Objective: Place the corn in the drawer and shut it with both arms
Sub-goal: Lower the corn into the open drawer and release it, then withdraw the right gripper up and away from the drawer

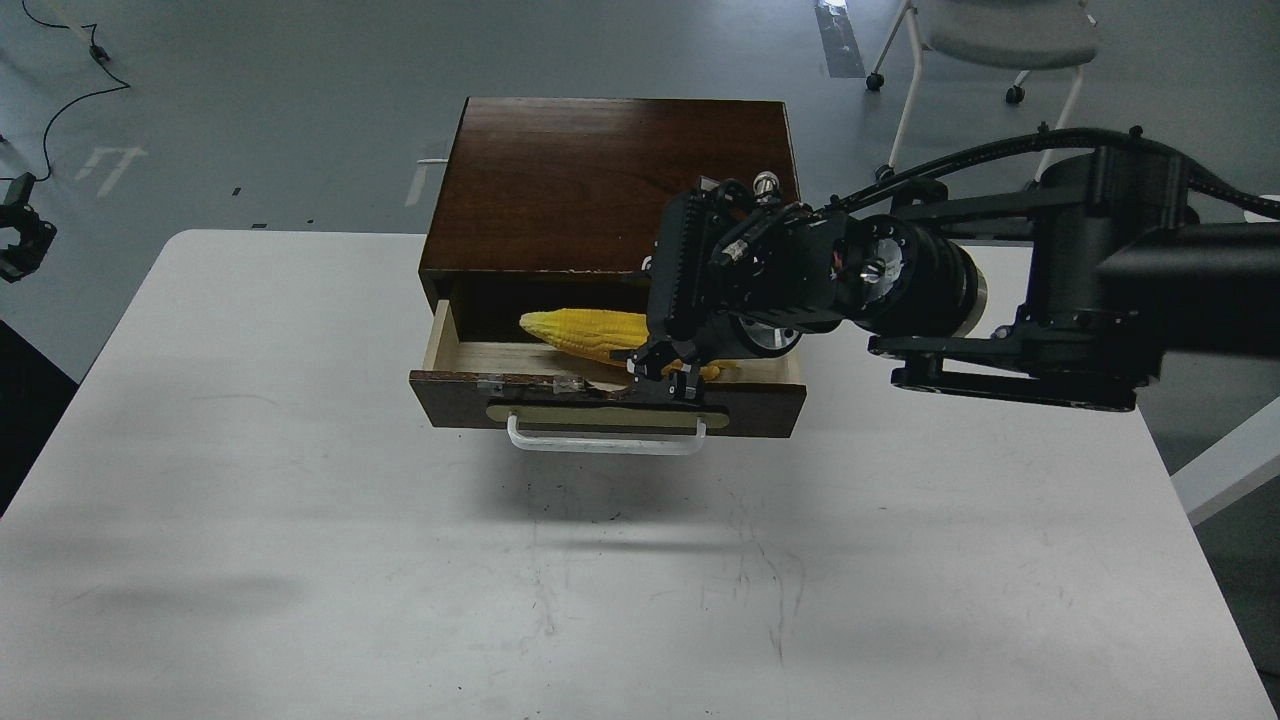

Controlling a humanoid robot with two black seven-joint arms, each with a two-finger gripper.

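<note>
The drawer (pixel 760 405) of the dark brown cabinet (pixel 600 180) is pulled open, showing its pale wood inside and its white bar handle (pixel 605 443). The yellow corn (pixel 585 334) lies low inside the open drawer, tapered end to the left. My right gripper (pixel 665 380) comes in from the right, reaches down into the drawer and is wide open at the corn's right end, just behind the chipped front edge. My left gripper (pixel 18 238) is small and dark at the far left edge, off the table; its fingers cannot be told apart.
The cabinet stands at the back middle of the white table (pixel 300 520). A chair (pixel 1000 40) stands on the floor at the back right. A black cable (pixel 70 95) lies on the floor at the back left. A white edge (pixel 1230 460) shows at the right.
</note>
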